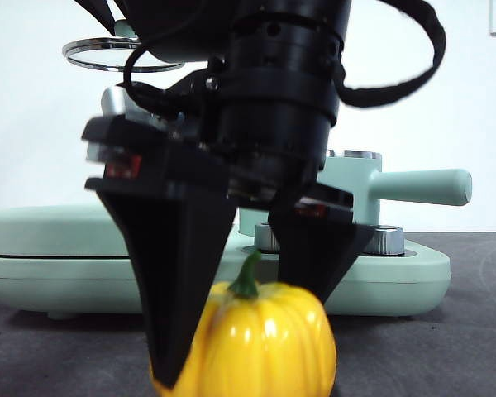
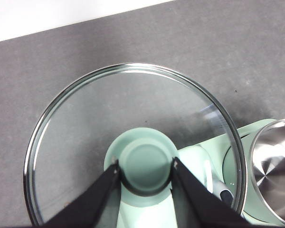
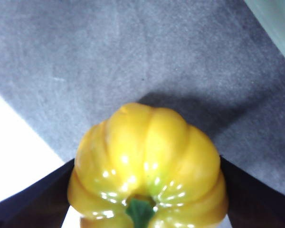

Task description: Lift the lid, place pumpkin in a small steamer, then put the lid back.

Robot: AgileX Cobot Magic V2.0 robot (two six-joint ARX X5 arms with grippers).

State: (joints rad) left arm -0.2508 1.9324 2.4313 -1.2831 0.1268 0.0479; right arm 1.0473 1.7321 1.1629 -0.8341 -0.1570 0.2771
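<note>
The yellow-orange pumpkin [image 1: 264,339] [image 3: 147,161] with a green stem sits low at the front of the table. My right gripper [image 1: 240,339] [image 3: 147,190] comes down over it, one black jaw pressed against each side. High at the back left, my left gripper [image 2: 146,165] is shut on the mint green knob of the glass lid [image 1: 120,54] [image 2: 133,104] and holds it level in the air. The small steamer [image 1: 351,186] [image 2: 275,166] stands uncovered behind the right arm, its steel inside bare and its long handle [image 1: 422,186] pointing right.
A wide flat mint green griddle unit [image 1: 50,248] stretches across the back of the dark grey table [image 1: 446,347], and the steamer rests on its right part. A white wall rises behind it.
</note>
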